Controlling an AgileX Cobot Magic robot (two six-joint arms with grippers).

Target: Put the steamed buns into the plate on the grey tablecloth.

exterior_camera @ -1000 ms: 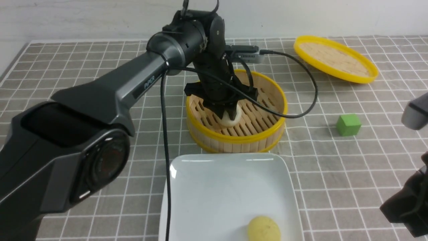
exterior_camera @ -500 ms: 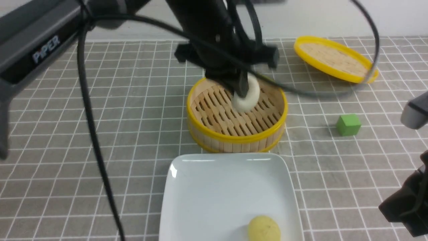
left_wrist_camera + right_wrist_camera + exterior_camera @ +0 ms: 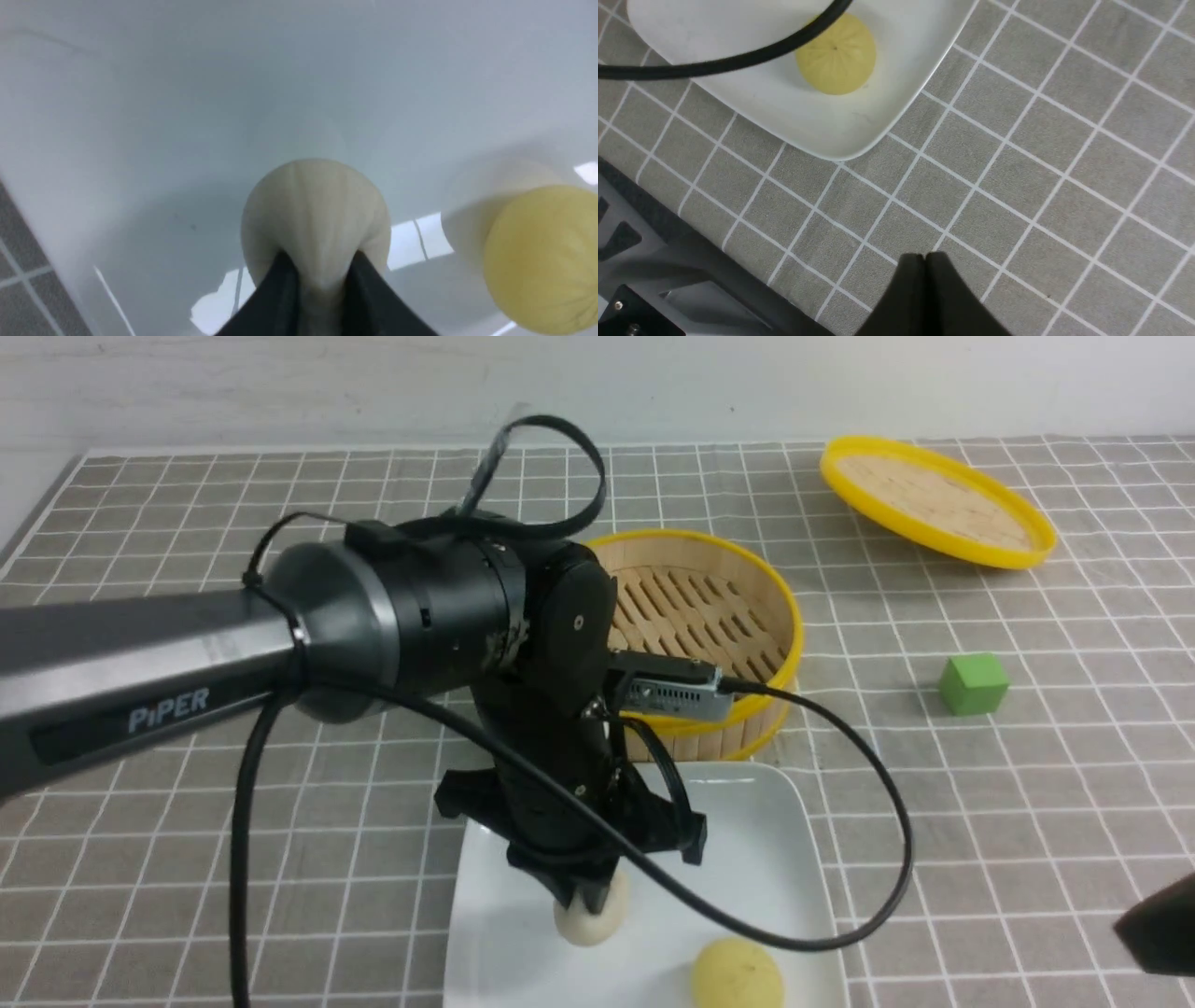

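Observation:
My left gripper (image 3: 586,902) is opening around the pale beige-white bun (image 3: 592,915) and lets it go on the white square plate (image 3: 775,859). In the left wrist view the bun (image 3: 316,219) is between the two dark fingers (image 3: 275,298) on the plate (image 3: 187,116). The yellow bun (image 3: 738,973) lies on the plate to the right of it and shows in both wrist views (image 3: 542,259) (image 3: 836,53). My right gripper (image 3: 926,256) is shut and empty over the grey tablecloth (image 3: 1017,186), off the plate's corner (image 3: 831,140).
The bamboo steamer (image 3: 738,616) stands behind the plate with no bun in it. Its yellow-rimmed lid (image 3: 936,500) lies at the back right. A green cube (image 3: 973,684) sits to the right. A black cable (image 3: 840,784) trails over the plate. The table's front edge (image 3: 668,261) is near.
My left gripper lifted the pale bun out of the steamer, carried it toward the front and lowered it onto the plate. The right arm has moved only a little at the frame's right.

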